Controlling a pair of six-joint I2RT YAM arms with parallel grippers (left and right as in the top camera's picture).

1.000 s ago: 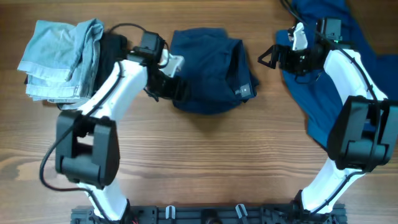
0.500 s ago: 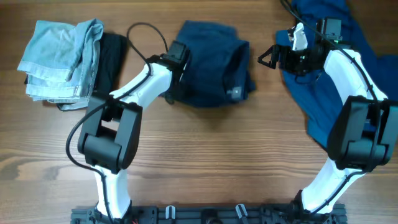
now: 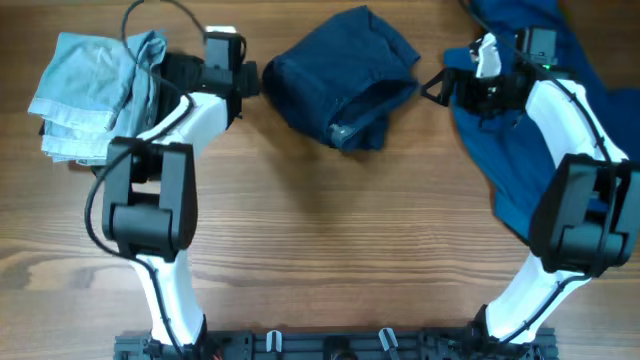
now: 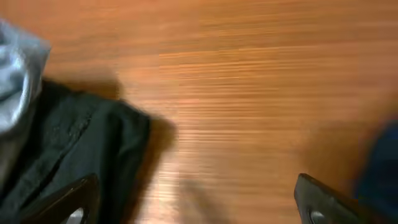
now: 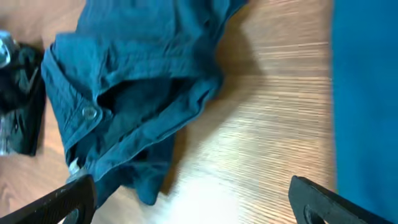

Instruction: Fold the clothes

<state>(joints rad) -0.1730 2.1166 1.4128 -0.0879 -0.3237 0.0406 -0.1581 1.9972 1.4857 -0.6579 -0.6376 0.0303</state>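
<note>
The left gripper [image 4: 196,208] stands wide, its two fingertips at the bottom corners of the left wrist view with only bare worktop [image 4: 249,93] between them. Toward one fingertip lies the black piece [image 4: 74,149], with the pale blue denim piece [image 4: 15,81] just beyond it. A blurred dark blue edge shows past the other fingertip. The overhead view places the left gripper [image 3: 250,78] between the black piece [image 3: 172,72] and the dark blue folded bundle [image 3: 340,75], just beside the bundle's near edge. The pale blue denim piece [image 3: 90,95] is further out behind the arm. The right gripper [image 5: 193,202] is also spread wide and holds nothing, with pale worktop [image 5: 267,143] ahead of it. Only its wrist view shows the detail of the dark blue folded bundle [image 5: 137,93]: a waistband with a button [image 5: 89,112] and a loose fold hanging open. The large dark blue garment [image 5: 367,93] fills the edge of that view on the other side. From overhead the right gripper [image 3: 432,88] hovers off the bundle's far side, and the large dark blue garment [image 3: 520,150] is spread beneath its arm. Half a second ago the left gripper sat at the bundle's near edge. Since then the left arm has swung back toward the black piece, and the bundle lies turned and further up the worktop [image 3: 320,250]. The right arm has barely moved.
</note>
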